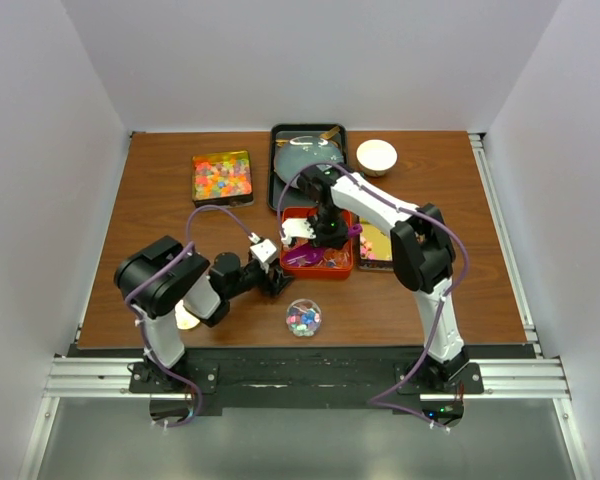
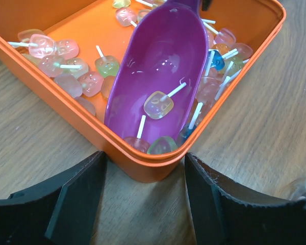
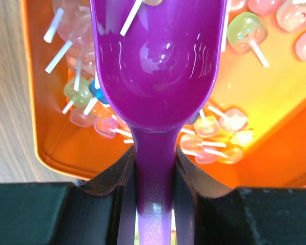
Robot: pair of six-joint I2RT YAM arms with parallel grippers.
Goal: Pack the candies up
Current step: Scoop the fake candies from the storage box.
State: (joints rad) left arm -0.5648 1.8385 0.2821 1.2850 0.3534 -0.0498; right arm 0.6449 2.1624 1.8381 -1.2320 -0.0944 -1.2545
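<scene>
Small pastel candies on white sticks lie in an orange tin. They also show in the right wrist view. My right gripper is shut on the handle of a purple scoop whose bowl lies inside the tin. Three candies sit in the scoop. My left gripper is open, its fingers on either side of the tin's near corner, just apart from it. From the top view the tin is mid-table, under the right gripper. The left gripper is at its near-left corner.
A small clear jar holding a few candies stands near the front edge. A gold lid lies by the left arm. A tin of mixed colourful candies sits at the back left. A black tray with a grey plate and a white bowl are behind.
</scene>
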